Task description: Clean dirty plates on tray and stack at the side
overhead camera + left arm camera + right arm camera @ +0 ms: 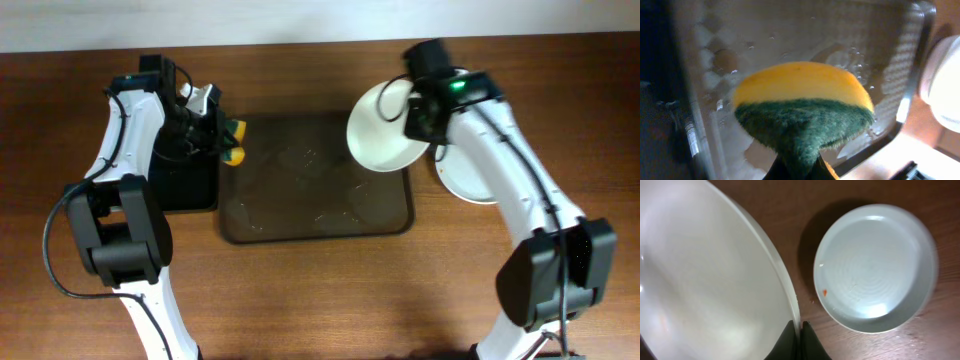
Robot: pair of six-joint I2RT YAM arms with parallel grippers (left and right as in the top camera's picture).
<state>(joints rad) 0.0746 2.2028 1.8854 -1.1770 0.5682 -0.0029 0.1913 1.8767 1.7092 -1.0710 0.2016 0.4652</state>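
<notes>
right hand (799,342) pinches the rim of a white plate (710,280), tilted above the tray (300,215)'s far right corner; a pale plate (875,267) lies flat on the desk (300,300) beside. left hand (797,170) pinches a sponge (800,95).

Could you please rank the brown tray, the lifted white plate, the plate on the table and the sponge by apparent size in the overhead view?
1. brown tray
2. lifted white plate and plate on the table, unranked: one is nearer the camera, the other partly hidden
3. sponge
</notes>
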